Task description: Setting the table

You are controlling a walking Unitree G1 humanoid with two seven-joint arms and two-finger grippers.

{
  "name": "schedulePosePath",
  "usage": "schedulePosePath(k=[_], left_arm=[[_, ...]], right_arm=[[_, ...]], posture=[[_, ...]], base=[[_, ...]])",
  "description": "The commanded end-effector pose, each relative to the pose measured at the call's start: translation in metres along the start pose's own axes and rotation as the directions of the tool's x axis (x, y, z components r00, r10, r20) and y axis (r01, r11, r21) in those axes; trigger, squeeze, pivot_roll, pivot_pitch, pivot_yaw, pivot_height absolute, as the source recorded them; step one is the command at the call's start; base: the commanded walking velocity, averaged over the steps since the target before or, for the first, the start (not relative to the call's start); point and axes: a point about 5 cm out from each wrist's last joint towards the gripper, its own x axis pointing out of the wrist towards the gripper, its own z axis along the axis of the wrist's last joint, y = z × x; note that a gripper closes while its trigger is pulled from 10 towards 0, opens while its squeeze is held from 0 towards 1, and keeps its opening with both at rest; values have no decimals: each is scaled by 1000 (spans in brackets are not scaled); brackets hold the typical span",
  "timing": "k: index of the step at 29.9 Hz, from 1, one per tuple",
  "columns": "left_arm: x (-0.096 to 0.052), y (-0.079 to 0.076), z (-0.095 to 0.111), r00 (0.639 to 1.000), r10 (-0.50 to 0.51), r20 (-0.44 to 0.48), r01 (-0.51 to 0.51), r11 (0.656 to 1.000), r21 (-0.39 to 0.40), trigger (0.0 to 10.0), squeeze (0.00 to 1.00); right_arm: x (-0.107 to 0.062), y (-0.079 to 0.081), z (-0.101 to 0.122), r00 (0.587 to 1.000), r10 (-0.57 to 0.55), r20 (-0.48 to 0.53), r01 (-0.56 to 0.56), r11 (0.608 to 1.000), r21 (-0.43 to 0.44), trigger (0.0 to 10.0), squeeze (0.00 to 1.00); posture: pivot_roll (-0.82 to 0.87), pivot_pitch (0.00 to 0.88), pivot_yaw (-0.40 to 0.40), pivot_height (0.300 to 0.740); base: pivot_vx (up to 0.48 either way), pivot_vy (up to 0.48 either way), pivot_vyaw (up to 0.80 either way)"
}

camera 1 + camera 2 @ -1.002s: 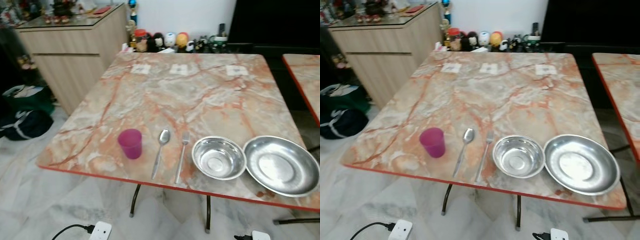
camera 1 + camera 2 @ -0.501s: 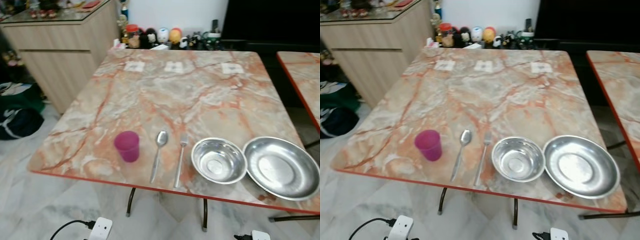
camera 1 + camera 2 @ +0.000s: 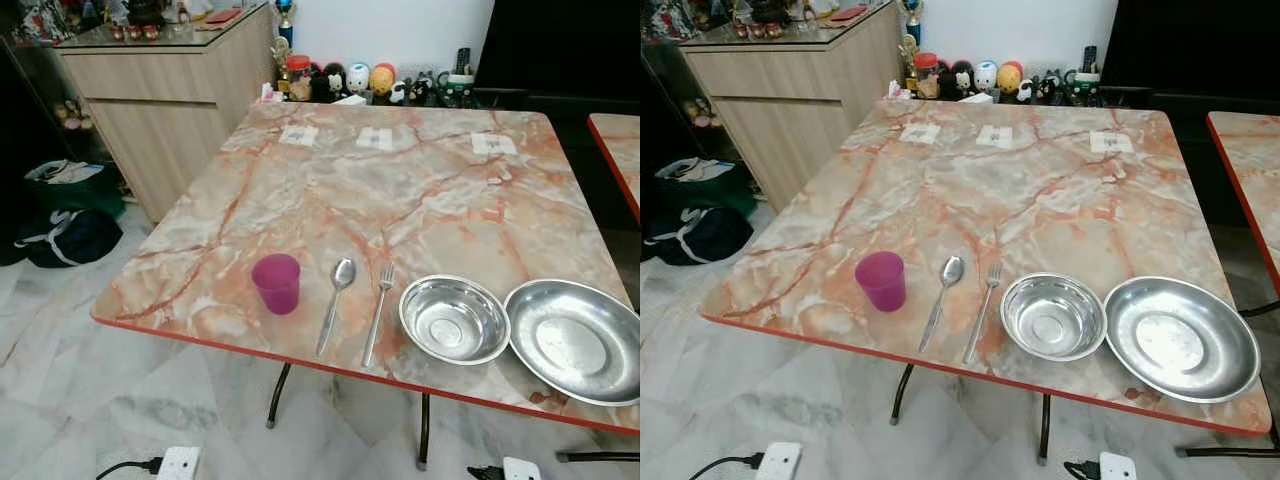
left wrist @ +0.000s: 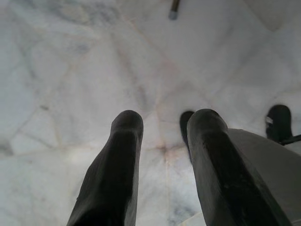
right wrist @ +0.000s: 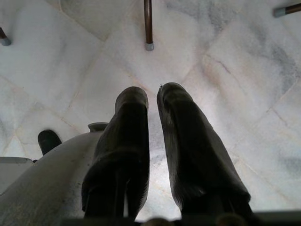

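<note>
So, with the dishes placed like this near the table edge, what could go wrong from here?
1. The steel plate sits close to the near red edge of the table and touches the steel bowl; a nudge might push it off.
2. The pink cup stands near the same edge and could tip if bumped.
3. The spoon and fork lie flat and close together, so gripping one may disturb the other. The left gripper and right gripper hang over the floor.

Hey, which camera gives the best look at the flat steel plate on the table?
Right eye view: the whole steel plate sits inside the frame. Left eye view cuts its right rim at the edge. Both wrist views point at floor.
</note>
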Motion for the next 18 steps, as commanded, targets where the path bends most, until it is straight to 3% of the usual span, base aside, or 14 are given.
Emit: schedulePosePath(k=[1, 18], left_arm=[[-2, 3, -9, 999, 3, -39, -3, 1000, -6, 10000, 0], [-2, 3, -9, 999, 3, -39, -3, 1000, -6, 10000, 0]], right_arm=[[0, -1, 0, 1000, -4, 1, 4, 1000, -11, 10000, 0], [0, -1, 0, 1000, -4, 1, 4, 1000, -11, 10000, 0]], posture=[[-149, 0, 55, 740], [-149, 0, 55, 740]], base=[[0, 0, 0], [0, 0, 0]])
